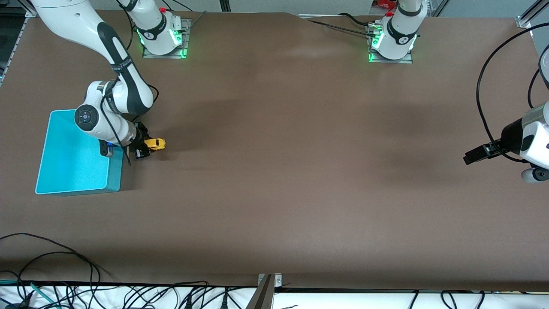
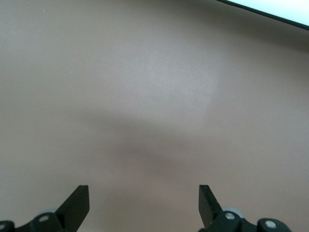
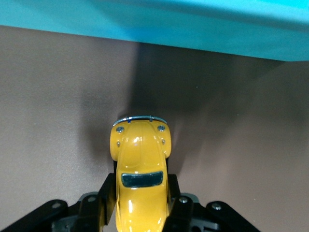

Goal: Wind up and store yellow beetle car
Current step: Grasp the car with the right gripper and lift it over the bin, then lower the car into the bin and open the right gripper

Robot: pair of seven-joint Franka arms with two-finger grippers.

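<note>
The yellow beetle car is a tiny rounded toy with dark windows. My right gripper is shut on it beside the turquoise bin, low over the brown table. In the right wrist view the yellow beetle car sits between the black fingers, its front toward the bin's wall. My left gripper is open and empty over the table at the left arm's end, waiting. In the left wrist view its fingertips stand wide apart over bare table.
The turquoise bin has a low rim and stands at the right arm's end of the table. Cables lie along the table's edge nearest the front camera. The arm bases stand along the table's edge farthest from the front camera.
</note>
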